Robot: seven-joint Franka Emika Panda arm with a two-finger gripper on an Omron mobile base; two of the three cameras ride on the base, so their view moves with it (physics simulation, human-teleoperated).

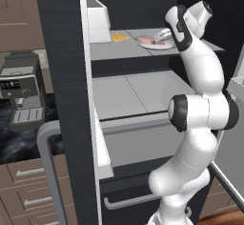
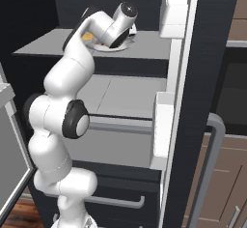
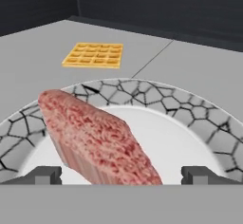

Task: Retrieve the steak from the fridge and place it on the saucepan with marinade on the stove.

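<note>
White arm's two-finger gripper [image 3: 121, 174], jaws spread wide, straddles pinkish-red streaked steak slab [image 3: 97, 140] on pale crackle-rimmed round plate [image 3: 190, 118], lower centre of hand view. Plate sits on grey shelf of open black fridge [image 1: 62, 100]; orange-yellow waffle [image 3: 94, 55] upper left.

no readable text, labels or numbers on anything.

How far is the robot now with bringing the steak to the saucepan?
Done: the fridge stands open. In hand: the open gripper straddles the steak, which lies on its plate on the shelf, not lifted. Left: gripping, carrying, placing on the saucepan.
</note>
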